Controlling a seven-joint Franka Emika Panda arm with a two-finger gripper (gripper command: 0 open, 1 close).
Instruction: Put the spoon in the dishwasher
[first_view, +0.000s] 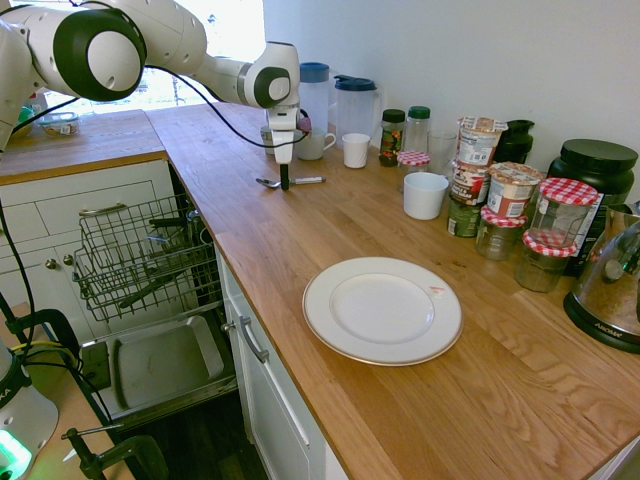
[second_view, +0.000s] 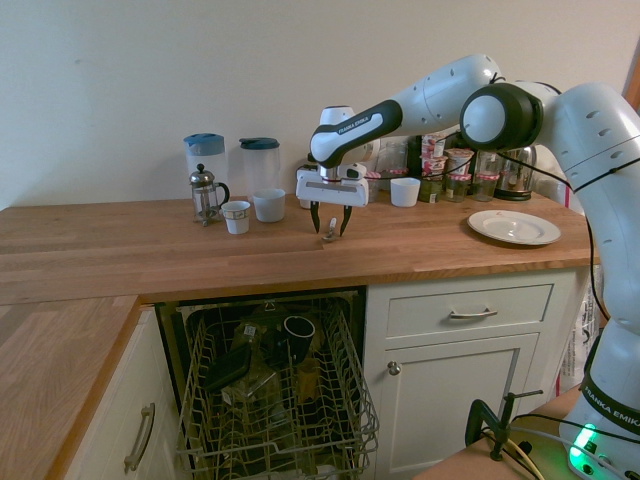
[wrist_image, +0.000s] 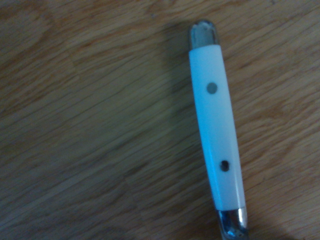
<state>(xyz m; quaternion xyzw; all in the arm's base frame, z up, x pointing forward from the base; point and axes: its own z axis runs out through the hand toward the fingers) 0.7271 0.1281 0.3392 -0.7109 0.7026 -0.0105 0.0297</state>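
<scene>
The spoon (first_view: 300, 181) lies flat on the wooden counter, its silver bowl pointing left and its pale handle pointing right. Up close, the wrist view shows the white handle (wrist_image: 215, 125) with two rivets. My gripper (second_view: 330, 224) points straight down over the spoon (second_view: 330, 236), open, with one finger on each side of the handle and the tips close to the counter. The dishwasher (first_view: 150, 255) stands open below the counter's left end, with its dark wire rack (second_view: 270, 400) pulled out, some dishes in it, and its door (first_view: 165, 360) dropped down.
Behind the spoon stand two pitchers (first_view: 355, 100), a small white cup (first_view: 355, 150) and a French press (second_view: 205, 192). A white bowl-cup (first_view: 425, 195), several jars (first_view: 505, 205) and a kettle (first_view: 615, 280) crowd the back right. A white plate (first_view: 383, 310) lies nearer the front.
</scene>
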